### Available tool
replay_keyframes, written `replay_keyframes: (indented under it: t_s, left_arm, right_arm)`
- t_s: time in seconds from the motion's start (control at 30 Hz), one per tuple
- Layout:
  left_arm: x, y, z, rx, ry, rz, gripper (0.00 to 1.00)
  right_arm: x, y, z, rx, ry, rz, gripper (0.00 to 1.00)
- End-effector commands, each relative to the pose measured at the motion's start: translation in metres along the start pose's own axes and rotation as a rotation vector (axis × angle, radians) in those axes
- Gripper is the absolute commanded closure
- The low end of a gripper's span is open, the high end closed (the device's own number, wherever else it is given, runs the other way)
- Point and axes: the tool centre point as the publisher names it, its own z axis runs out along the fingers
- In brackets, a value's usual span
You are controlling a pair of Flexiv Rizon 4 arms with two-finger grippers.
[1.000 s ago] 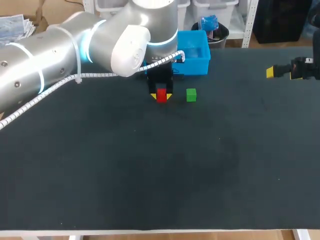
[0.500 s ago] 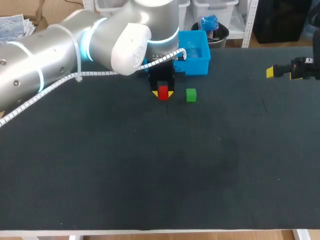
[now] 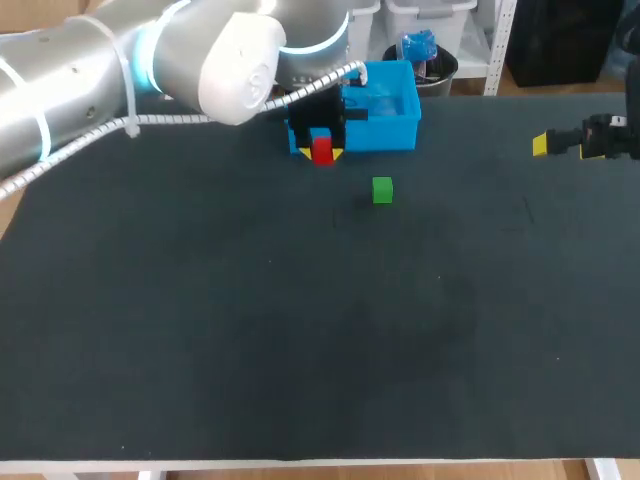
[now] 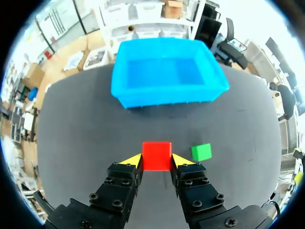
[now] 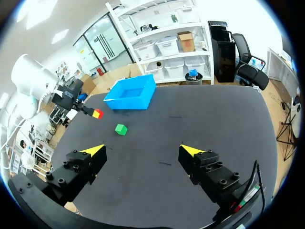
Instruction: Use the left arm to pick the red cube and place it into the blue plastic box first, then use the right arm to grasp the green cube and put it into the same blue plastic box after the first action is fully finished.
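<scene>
The left end effector (image 4: 157, 161) is shut tight on the red cube (image 4: 157, 153) and holds it up off the worktop (image 3: 300, 330), just in front of the blue plastic box (image 4: 167, 93). The green cube (image 3: 382, 190) sits on the worktop (not its turn yet). The right end effector (image 5: 143, 151) is wide open and holds nothing. If the left one lets go too soon, the red cube could hit the box's near wall and fall outside.

The right gripper (image 5: 143, 150) hangs wide open over the dark surface (image 5: 200, 119); ahead lie the green cube (image 5: 121, 129) and the blue plastic box (image 5: 131, 95).
</scene>
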Motion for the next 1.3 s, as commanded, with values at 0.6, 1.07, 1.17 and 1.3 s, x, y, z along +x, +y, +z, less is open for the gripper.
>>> replay_keyframes:
  t_s: [0.6,1.07,1.17,1.3]
  left_arm:
    - [-0.014,0.025,-0.061,0.249,-0.262,0.200,1.00]
    - [-0.026,0.027,-0.059,0.301,-0.286,0.247,1.00]
    - [-0.028,0.027,-0.057,0.303,-0.287,0.245,1.00]
    - [-0.033,0.029,-0.055,0.303,-0.290,0.245,1.00]
  right_arm:
    - [0.000,0.000,0.000,0.001,0.000,-0.001,0.00]
    - [0.000,0.000,0.000,0.001,0.000,-0.001,0.00]
    - [0.000,0.000,0.000,0.001,0.000,-0.001,0.00]
    - [0.000,0.000,0.000,0.001,0.000,-0.001,0.00]
